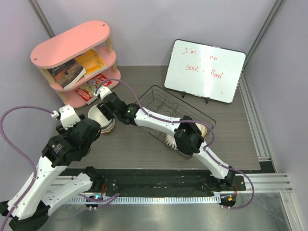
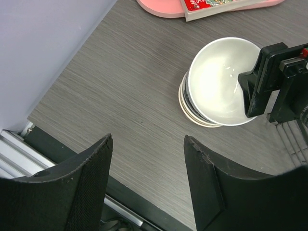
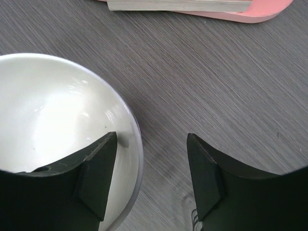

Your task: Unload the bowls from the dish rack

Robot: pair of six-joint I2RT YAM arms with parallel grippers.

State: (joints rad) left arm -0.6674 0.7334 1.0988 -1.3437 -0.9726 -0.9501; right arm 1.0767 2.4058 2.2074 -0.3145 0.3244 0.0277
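right wrist view: your right gripper (image 3: 151, 139) stands with jaws apart astride the rim of the top bowl (image 3: 48, 130), one finger inside and one outside, pinching nothing. left wrist view: that bowl crowns a stack of bowls (image 2: 184, 98) on the table (image 2: 120, 96) near the pink shelf (image 2: 163, 7); your left gripper (image 2: 147, 144) hovers with jaws apart, empty. top external view: a white ribbed bowl (image 1: 170, 141) sits in the dish rack (image 1: 163, 96). judged step: setting one bowl down, near its end. next, lift the right fingers straight up clear of the rim so the stack is not dragged, then reach to the rack.
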